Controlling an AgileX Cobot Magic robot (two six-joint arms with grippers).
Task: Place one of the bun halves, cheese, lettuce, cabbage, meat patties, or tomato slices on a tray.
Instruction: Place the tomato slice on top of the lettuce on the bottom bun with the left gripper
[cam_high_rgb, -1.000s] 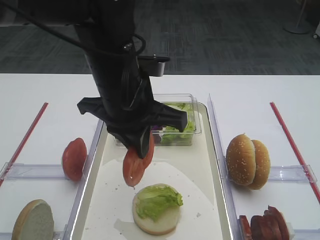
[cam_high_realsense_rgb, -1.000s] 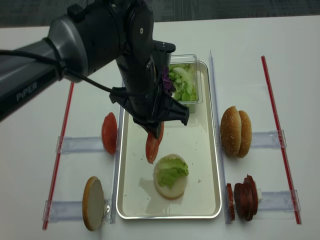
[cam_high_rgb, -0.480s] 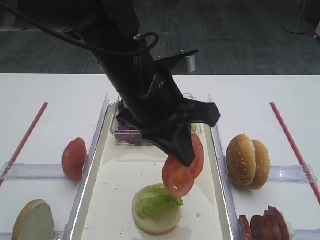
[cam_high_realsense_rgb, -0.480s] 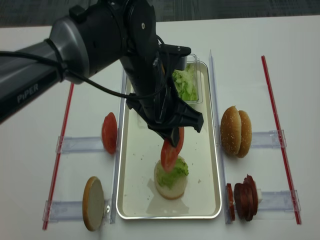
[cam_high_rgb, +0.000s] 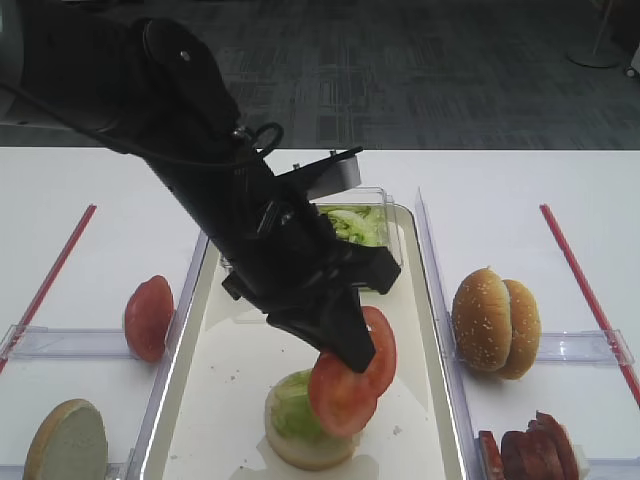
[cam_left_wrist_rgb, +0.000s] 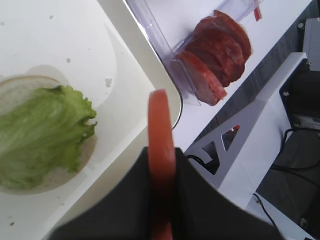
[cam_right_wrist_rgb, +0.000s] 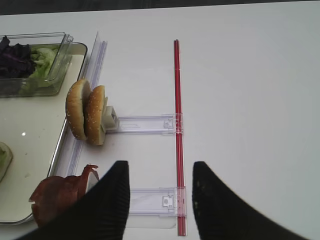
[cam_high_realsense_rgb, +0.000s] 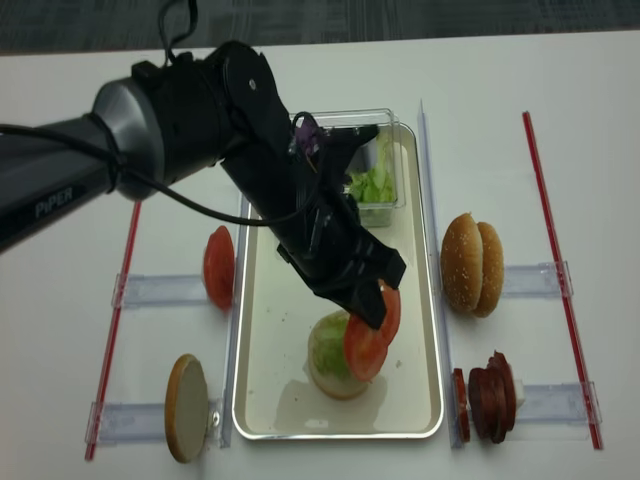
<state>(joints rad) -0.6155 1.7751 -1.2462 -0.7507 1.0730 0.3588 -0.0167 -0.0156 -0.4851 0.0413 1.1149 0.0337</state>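
Observation:
My left gripper (cam_high_rgb: 352, 352) is shut on two overlapping red tomato slices (cam_high_rgb: 343, 393), held on edge just above the right side of a bun base (cam_high_rgb: 290, 448) topped with lettuce (cam_high_rgb: 290, 415). That bun lies on the cream tray (cam_high_rgb: 210, 380). The left wrist view shows the tomato slices (cam_left_wrist_rgb: 161, 125) edge-on between the dark fingers, with the lettuce (cam_left_wrist_rgb: 40, 140) to the left. My right gripper (cam_right_wrist_rgb: 159, 200) hangs open and empty over the white table, beside the meat patties (cam_right_wrist_rgb: 55, 197).
A clear tub (cam_high_rgb: 385, 235) of lettuce and purple cabbage stands at the tray's far end. Left of the tray are a tomato end piece (cam_high_rgb: 148, 317) and a bun base (cam_high_rgb: 66, 440) in holders. To its right stand sesame bun tops (cam_high_rgb: 495, 322) and patties (cam_high_rgb: 525, 445). Red strips (cam_high_rgb: 585, 290) edge the table.
My left arm has carried the tomato slices rightward across the tray and over to the lettuce-topped bun, tilting as it went. The gripper stayed shut on them.

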